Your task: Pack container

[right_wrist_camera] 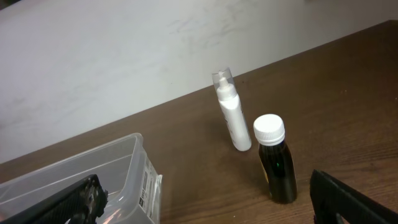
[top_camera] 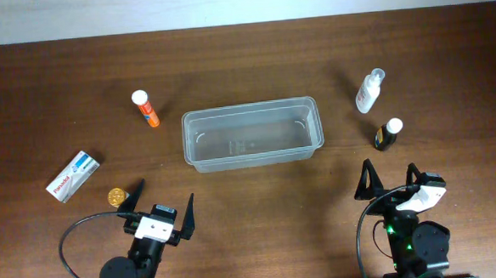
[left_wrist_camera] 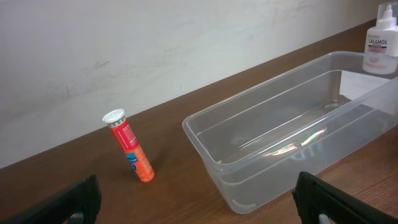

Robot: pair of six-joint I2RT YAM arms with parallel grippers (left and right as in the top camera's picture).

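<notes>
left gripper [top_camera: 164, 194]: fingers are standing wide apart, holding nothing; it is held well up at your near edge, short of every item.
right gripper [top_camera: 390, 170]: fingers are likewise spread wide and empty, pointing toward the dark bottle.
gold disc [top_camera: 116, 196]: lying just beside the left gripper's outer finger; too small to identify.
box [top_camera: 72, 175]: white with blue print, lying flat, out to your left.
container [top_camera: 253, 162]: sitting in the middle of the table [top_camera: 448, 52], between the two arms, long side facing you; nothing is showing inside it.
dark bottle [top_camera: 388, 133]: white-capped, standing upright near the container's right end; closest item to your right gripper.
orange tube [top_camera: 146, 108]: white-capped, standing apart from the container's far left corner.
white bottle [top_camera: 368, 92]: standing farthest back on the right, beyond the dark bottle.
step: judging that you are not yet making the first pick; every item is sitting outside the container.
next move: likely you are reaching right for the dark bottle. Centre the fingers around its body below the cap, close firmly since it is tall and may tip, then lift it over the rim.
</notes>
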